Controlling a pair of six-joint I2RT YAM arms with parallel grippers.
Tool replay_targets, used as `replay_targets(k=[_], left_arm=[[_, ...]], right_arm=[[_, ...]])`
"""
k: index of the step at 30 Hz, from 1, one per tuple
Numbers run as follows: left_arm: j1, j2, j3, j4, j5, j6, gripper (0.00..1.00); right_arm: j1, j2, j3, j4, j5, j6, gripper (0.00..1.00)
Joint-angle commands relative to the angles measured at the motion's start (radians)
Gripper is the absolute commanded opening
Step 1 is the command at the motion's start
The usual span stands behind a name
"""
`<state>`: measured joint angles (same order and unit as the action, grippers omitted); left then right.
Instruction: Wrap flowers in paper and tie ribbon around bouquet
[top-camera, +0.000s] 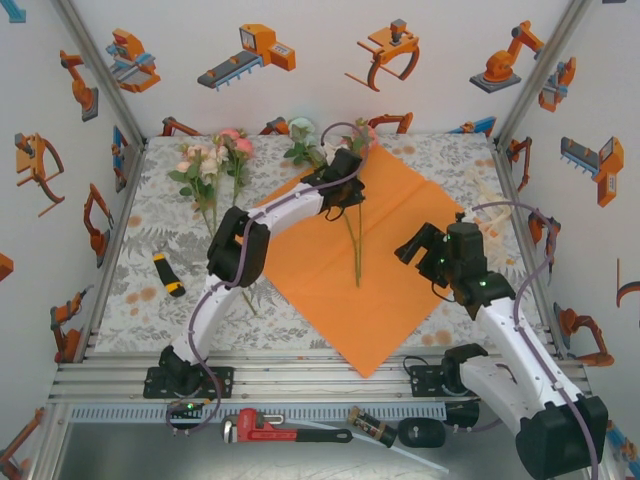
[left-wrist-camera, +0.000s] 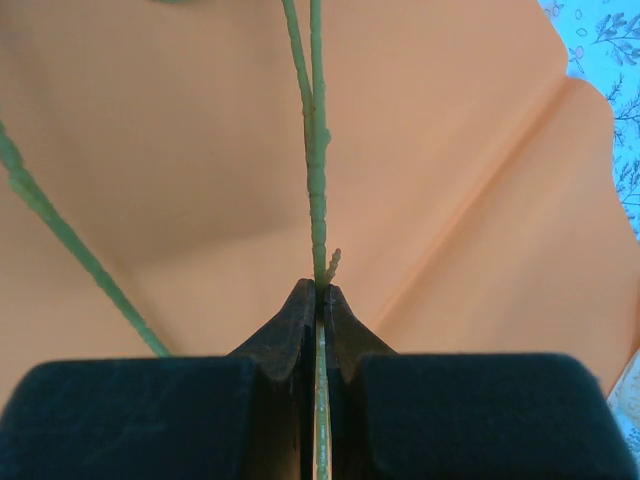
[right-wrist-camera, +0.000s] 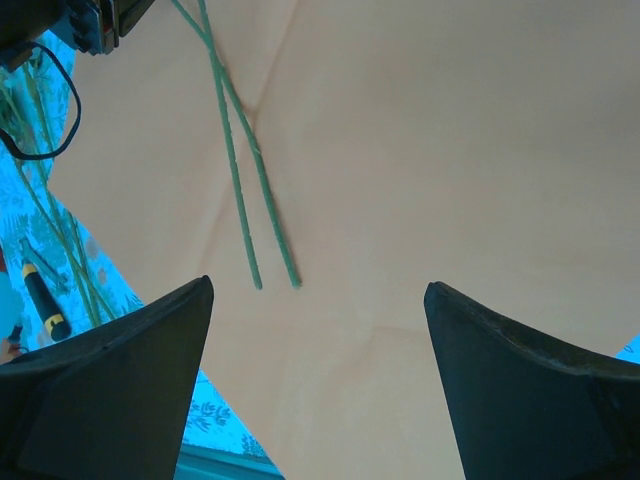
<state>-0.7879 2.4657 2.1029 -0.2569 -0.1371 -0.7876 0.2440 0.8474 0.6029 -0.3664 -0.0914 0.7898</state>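
Early stage. The paper (top-camera: 390, 290) lies flat and unfolded on the surface (top-camera: 130, 300). Two stems (right-wrist-camera: 250, 200) lie across it. Left fingers (left-wrist-camera: 295, 320) are clamped on one stem, probably still placing it. The rest of the flowers (top-camera: 212, 160) sit off the paper, far left. Right fingers (right-wrist-camera: 130, 370) are apart, holding nothing, above the paper. Wrap and tie are both left.
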Motion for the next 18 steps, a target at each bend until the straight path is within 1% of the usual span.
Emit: replay_targets(k=[1,4,7,11,13,14,16,18], left_arm=[[-0.011,0.021,0.036,-0.045,-0.002,-0.027,0.00],[-0.010,0.017,0.025,-0.057,0.005,-0.005,0.10],[-0.008,-0.002,0.000,-0.059,0.004,0.010,0.14],[0.001,-0.030,-0.014,-0.065,0.019,0.023,0.23],[0.008,-0.060,-0.024,-0.062,0.030,0.035,0.31],[0.013,-0.085,-0.039,-0.053,0.034,0.046,0.34],[0.021,-0.152,-0.083,-0.028,0.031,0.079,0.35],[0.031,-0.251,-0.173,0.000,-0.008,0.138,0.36]], right_arm=[[0.003,-0.002,0.017,-0.035,0.005,-0.021,0.79],[0.003,-0.011,0.021,-0.048,0.013,-0.024,0.80],[0.002,-0.017,0.024,-0.050,0.015,-0.026,0.80],[0.002,-0.016,0.034,-0.054,0.016,-0.026,0.80],[0.003,-0.018,0.038,-0.062,0.018,-0.026,0.80],[0.003,-0.019,0.041,-0.063,0.020,-0.027,0.80],[0.003,-0.023,0.040,-0.066,0.026,-0.026,0.80],[0.002,-0.024,0.039,-0.066,0.030,-0.026,0.80]])
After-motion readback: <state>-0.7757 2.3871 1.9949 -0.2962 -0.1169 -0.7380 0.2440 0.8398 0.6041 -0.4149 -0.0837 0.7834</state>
